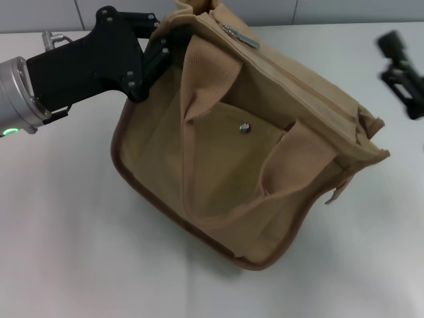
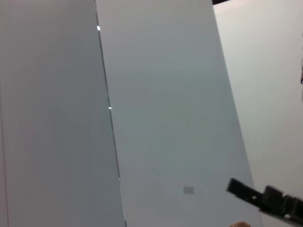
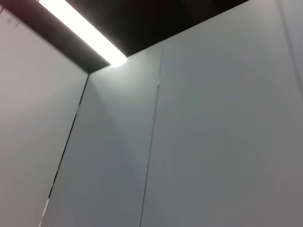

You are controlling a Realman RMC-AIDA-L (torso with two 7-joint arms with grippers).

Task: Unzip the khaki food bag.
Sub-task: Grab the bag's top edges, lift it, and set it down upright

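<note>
The khaki food bag (image 1: 252,152) is held tilted over the white table (image 1: 66,252), its front pocket with the metal snap (image 1: 244,128) facing up. Its two webbing handles (image 1: 205,73) drape over the front. The top zipper runs along the upper edge, and its silver pull (image 1: 241,36) sits near the left end. My left gripper (image 1: 159,46) is shut on the bag's upper left corner. My right gripper (image 1: 389,61) hangs open and empty off the bag's right end, well apart from it. The wrist views show mostly wall panels.
A grey wall runs along the table's far edge (image 1: 318,12). A dark gripper part (image 2: 265,198) shows low in the left wrist view. A ceiling light strip (image 3: 80,30) shows in the right wrist view.
</note>
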